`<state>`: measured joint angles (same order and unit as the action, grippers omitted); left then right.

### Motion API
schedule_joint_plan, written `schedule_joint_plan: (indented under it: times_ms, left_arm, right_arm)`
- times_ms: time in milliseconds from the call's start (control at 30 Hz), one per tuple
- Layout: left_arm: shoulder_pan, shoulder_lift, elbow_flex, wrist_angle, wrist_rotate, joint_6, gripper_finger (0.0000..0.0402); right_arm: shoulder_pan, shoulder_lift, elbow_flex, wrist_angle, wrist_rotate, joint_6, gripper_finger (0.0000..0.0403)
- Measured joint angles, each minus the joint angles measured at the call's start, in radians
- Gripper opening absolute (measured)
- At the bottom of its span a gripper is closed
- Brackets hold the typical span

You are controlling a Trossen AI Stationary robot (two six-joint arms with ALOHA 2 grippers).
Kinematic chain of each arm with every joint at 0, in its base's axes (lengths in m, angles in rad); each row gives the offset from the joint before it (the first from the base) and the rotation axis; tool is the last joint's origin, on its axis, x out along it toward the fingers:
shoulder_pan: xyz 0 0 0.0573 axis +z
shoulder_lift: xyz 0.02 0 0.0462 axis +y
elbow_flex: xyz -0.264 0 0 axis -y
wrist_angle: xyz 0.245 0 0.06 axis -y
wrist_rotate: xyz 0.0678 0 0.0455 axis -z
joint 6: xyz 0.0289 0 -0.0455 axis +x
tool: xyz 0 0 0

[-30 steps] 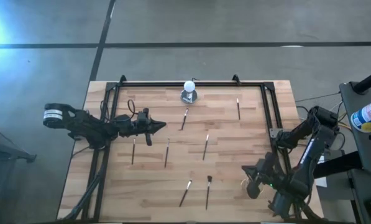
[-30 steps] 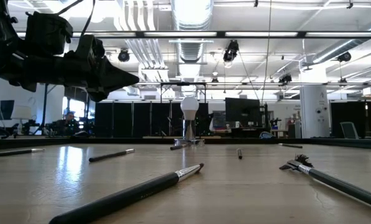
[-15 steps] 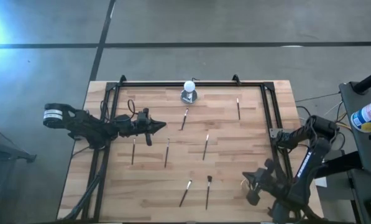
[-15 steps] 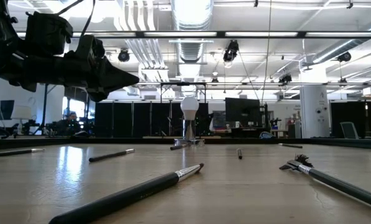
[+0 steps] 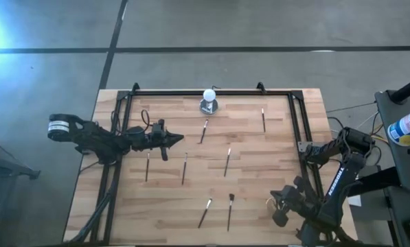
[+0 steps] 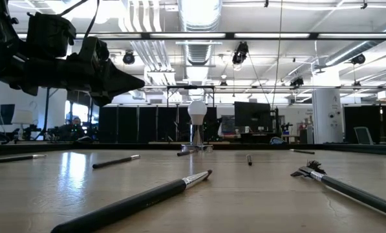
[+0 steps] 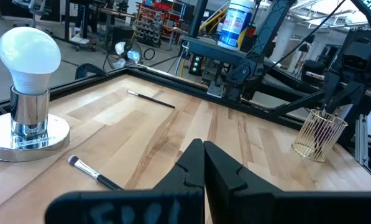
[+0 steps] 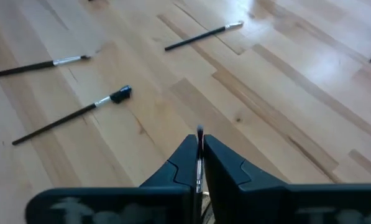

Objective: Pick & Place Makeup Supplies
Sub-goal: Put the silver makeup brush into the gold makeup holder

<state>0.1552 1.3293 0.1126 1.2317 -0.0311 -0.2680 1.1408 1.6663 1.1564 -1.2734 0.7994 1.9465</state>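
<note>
Your right gripper (image 8: 199, 163) shifted lower right, pinching thin dark makeup brush (image 8: 199, 155), handle hidden; left gripper (image 5: 169, 140) closed, empty; gold wire cup (image 7: 319, 134) beside.

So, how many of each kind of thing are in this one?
Loose makeup brushes: 7
Held brush, in the right gripper: 1
White ball on a grey base: 1
Wire cup, contents unclear: 1
Total: 10

Your two robot arms are matte black, jointed and looped with black cables. The left claw (image 5: 169, 140) tapers to wedge-shaped black fingers; its arm's near joint shows a white band.
</note>
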Motion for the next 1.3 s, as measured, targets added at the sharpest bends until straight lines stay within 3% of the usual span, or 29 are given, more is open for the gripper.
schedule_joint_plan:
  times_ms: [267, 533, 800, 933, 1167, 1300]
  left_arm:
    - [0.0, 0.0, 0.0, 0.0, 0.0, 0.002, 0.0]
    - [0.0, 0.0, 0.0, 0.0, 0.0, 0.001, 0.0]
    - [0.0, 0.0, 0.009, -0.008, 0.005, 0.006, 0.0]
    - [0.0, 0.0, 0.014, -0.018, 0.013, 0.006, 0.0]
    - [0.0, 0.0, 0.023, -0.053, 0.016, 0.006, 0.0]
    - [0.0, 0.0, 0.024, -0.054, 0.016, 0.006, 0.0]
  right_arm:
    - [-0.003, -0.025, 0.002, 0.0, -0.024, 0.0, 0.006]
    - [-0.019, -0.075, 0.035, 0.031, -0.025, -0.035, 0.003]
    - [-0.152, -0.119, -0.024, 0.339, 0.01, -0.47, 0.0008]
    - [-0.251, -0.171, -0.115, 0.598, 0.006, -0.746, 0.0008]
    - [-0.451, -0.282, -0.342, 1.17, -0.137, -1.24, 0.0008]
    - [-0.59, -0.332, -0.459, 1.418, -0.262, -1.429, 0.0008]
